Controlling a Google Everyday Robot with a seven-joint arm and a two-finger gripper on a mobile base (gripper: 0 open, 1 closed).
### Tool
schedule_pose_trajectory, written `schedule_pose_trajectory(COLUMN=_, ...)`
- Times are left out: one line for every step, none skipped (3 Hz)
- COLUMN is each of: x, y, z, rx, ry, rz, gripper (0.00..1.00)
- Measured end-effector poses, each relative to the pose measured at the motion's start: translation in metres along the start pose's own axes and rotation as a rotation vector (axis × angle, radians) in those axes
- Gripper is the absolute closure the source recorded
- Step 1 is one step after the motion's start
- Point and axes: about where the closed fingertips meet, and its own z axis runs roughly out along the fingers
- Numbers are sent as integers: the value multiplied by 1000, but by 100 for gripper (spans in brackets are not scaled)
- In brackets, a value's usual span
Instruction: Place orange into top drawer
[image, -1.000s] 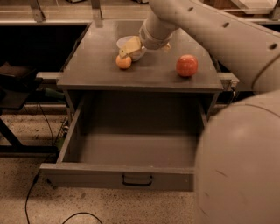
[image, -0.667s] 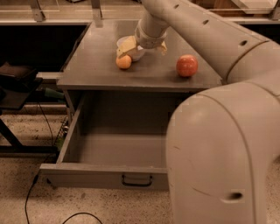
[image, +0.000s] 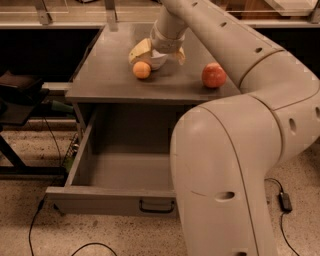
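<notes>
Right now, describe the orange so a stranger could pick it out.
On the grey cabinet top, above the open top drawer, lie two round fruits. The orange is the left one, just in front of the gripper: smaller and yellow-orange, unlike the reddish fruit further right.

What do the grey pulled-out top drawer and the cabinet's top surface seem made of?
The wide grey top drawer looks like painted sheet metal, possibly laminate: thin flat walls, matte finish, a dark metallic-looking handle. The grey cabinet top has the same dull sheen. The pincer sits above it, beside the small round orange.
</notes>
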Motion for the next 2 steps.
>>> schedule_pose_trajectory(x=-2, y=11, z=4, rx=-26, ry=11, rz=10, gripper=0)
schedule_pose_trajectory(x=-2, y=26, z=9, rx=-39, ry=18, rz=24, gripper=0)
